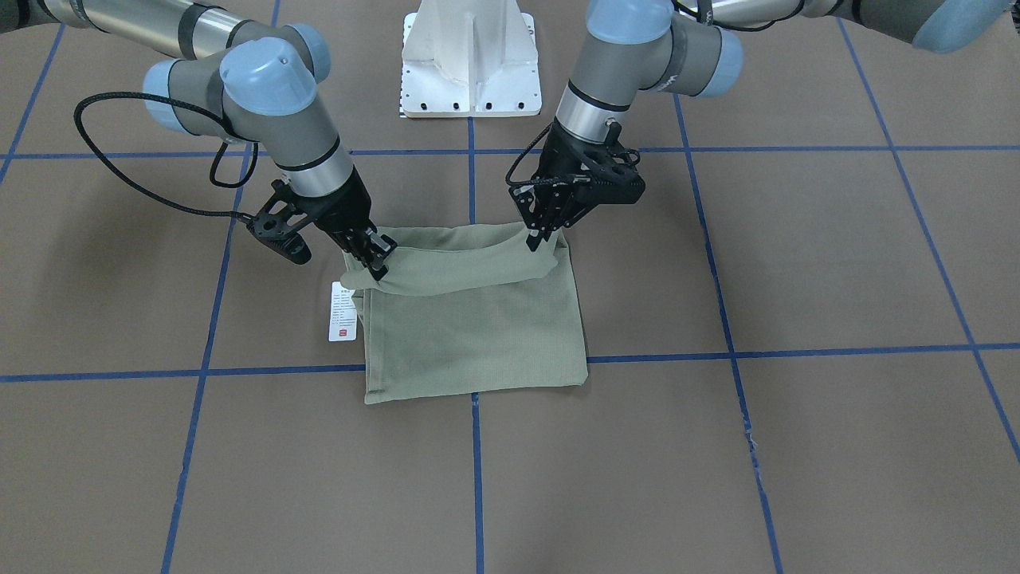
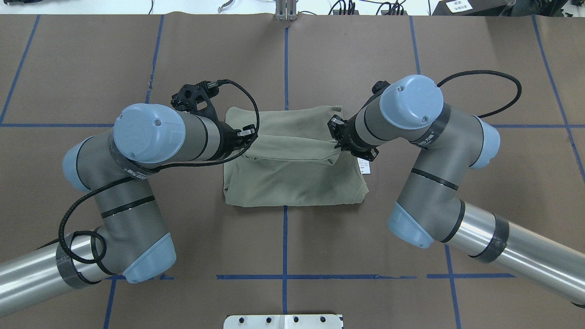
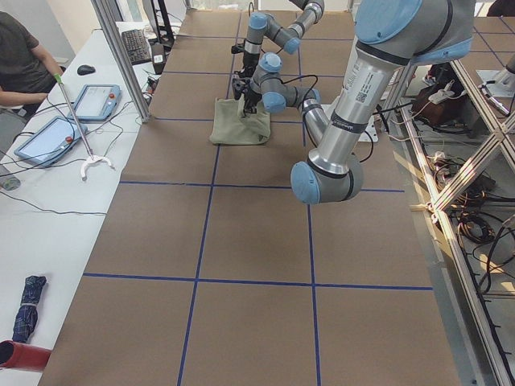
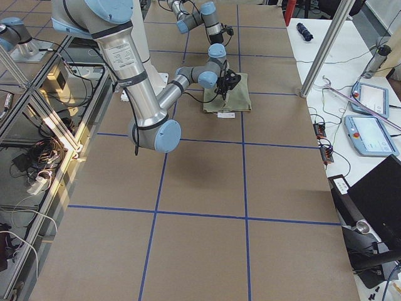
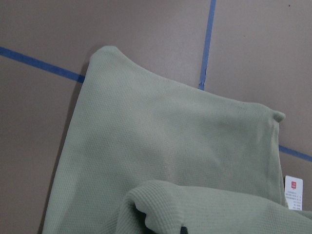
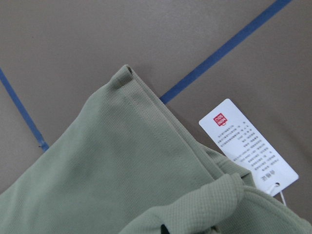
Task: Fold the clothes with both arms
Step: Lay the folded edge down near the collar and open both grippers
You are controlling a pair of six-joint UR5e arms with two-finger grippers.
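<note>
Folding the shirt over once more is judged to be the step in hand, caught mid-fold. Front-facing view, left to right:

- The hang tag (image 1: 343, 311) is seen flat on the table (image 1: 797, 446), centre-left of frame, just left of the cloth.
- The right gripper (image 1: 376, 255) is clamped narrow on the upper-left corner of the shirt (image 1: 478, 335), and that corner is raised off the layer below.
- The shirt is laid as a rough rectangle at frame centre, its lower part across the blue tape line (image 1: 797, 351). Its upper edge is held up as a sagging roll between the two pincers.
- The left gripper (image 1: 539, 237) is closed on the upper-right corner, which is likewise lifted.

Next move, as judged: both corners are to be carried together toward the lower edge of frame, kept level and taut. They are then to be lowered onto the lower hem and released. A skewed fold is to be expected if travel is uneven.
</note>
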